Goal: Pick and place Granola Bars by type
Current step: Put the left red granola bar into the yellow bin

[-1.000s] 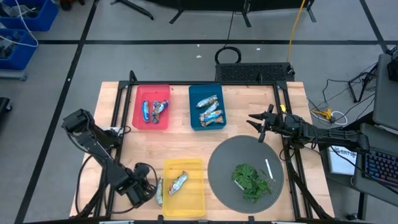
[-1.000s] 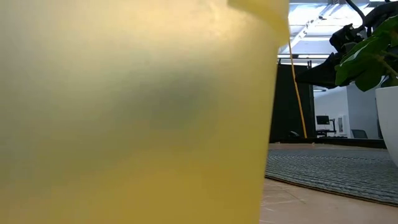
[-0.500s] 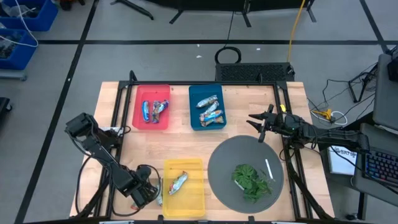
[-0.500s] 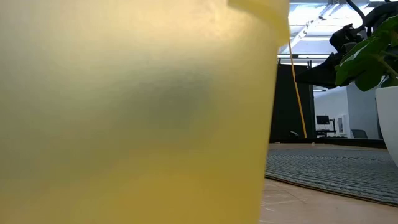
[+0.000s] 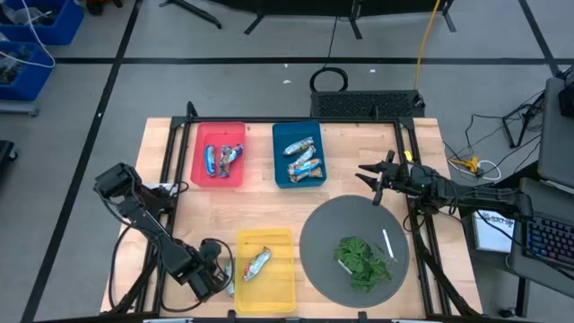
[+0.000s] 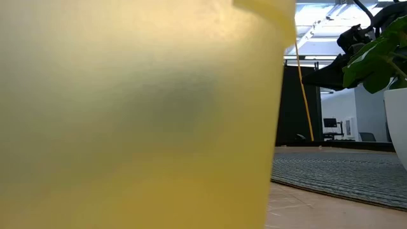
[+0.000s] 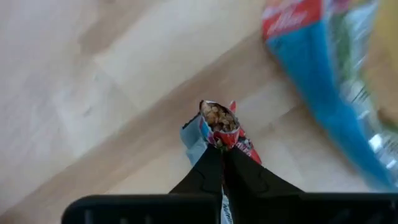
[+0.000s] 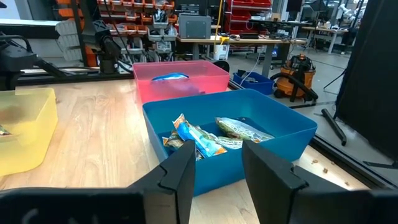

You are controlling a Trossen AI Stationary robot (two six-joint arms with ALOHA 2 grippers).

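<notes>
My left gripper (image 5: 215,276) is low over the table's near left part, just left of the yellow bin (image 5: 280,289), and is shut on a red-and-blue granola bar (image 7: 219,127). A second, blue bar (image 5: 230,274) lies along that bin's left wall; it also shows in the left wrist view (image 7: 323,74). One bar (image 5: 257,262) lies in the yellow bin, three in the red bin (image 5: 235,178), and several in the blue bin (image 8: 292,134). My right gripper (image 5: 372,184) is open and waits between the blue bin and the grey plate. My left gripper pinches the red-and-blue bar between its two shut fingers (image 7: 208,171). The bar's free end (image 7: 217,117), printed with granola, sticks out past the fingertips over the wooden table top. I cannot tell whether the bar is lifted clear.
A grey round plate (image 5: 318,242) at the near right holds a green leafy bunch (image 5: 361,260) and a thin white stick (image 5: 387,242). In the low view the yellow bin's wall (image 6: 127,114) fills most of the picture. Bare wood lies between the bins.
My left arm has sunk a little, and its gripper has edged toward the table's near edge beside the yellow bin. It has closed.
</notes>
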